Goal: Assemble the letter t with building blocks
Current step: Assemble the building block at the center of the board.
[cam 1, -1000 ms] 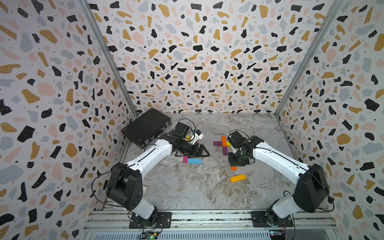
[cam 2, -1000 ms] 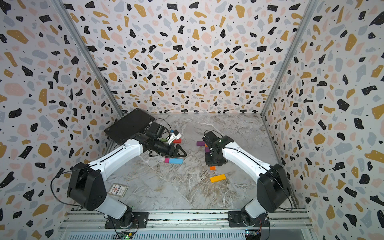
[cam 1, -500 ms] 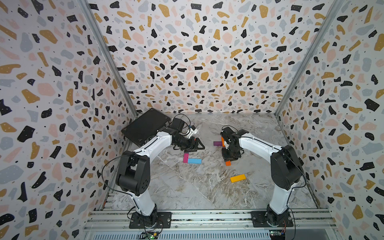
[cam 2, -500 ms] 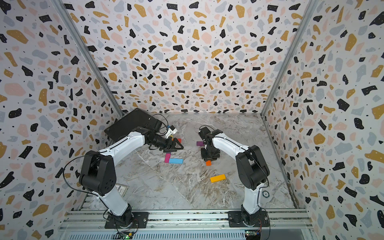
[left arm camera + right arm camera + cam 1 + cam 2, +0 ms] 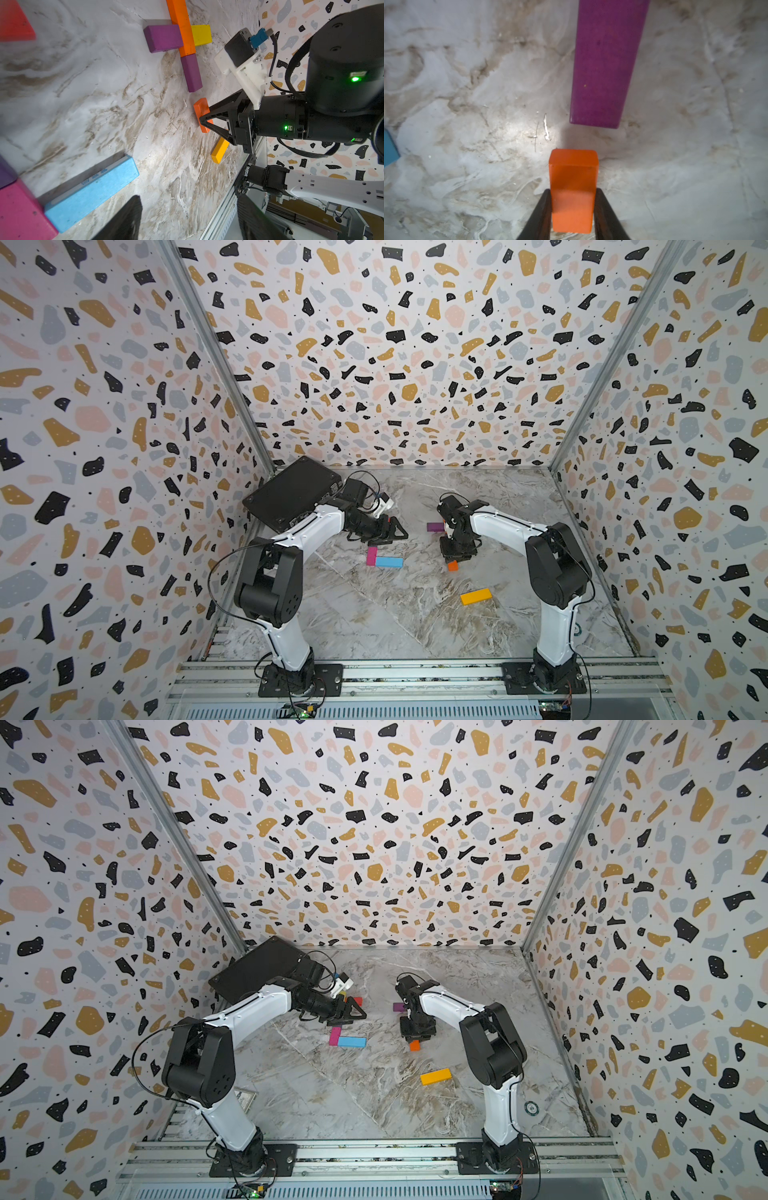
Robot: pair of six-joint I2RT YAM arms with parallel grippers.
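1. Orange catches the eye: a short orange block [image 5: 574,176] is pinched in the narrowed right tool [image 5: 573,192], just right of centre in both top views.
2. Close ahead of it, not touching, lies a purple block [image 5: 606,62] on the marble surface [image 5: 374,614].
3. Left of centre, the left tool [image 5: 399,531] stands wide and empty above a pink block [image 5: 371,556] and a blue block [image 5: 389,561], which touch.
4. Lower right of centre, a yellow-orange block [image 5: 476,596] lies alone.
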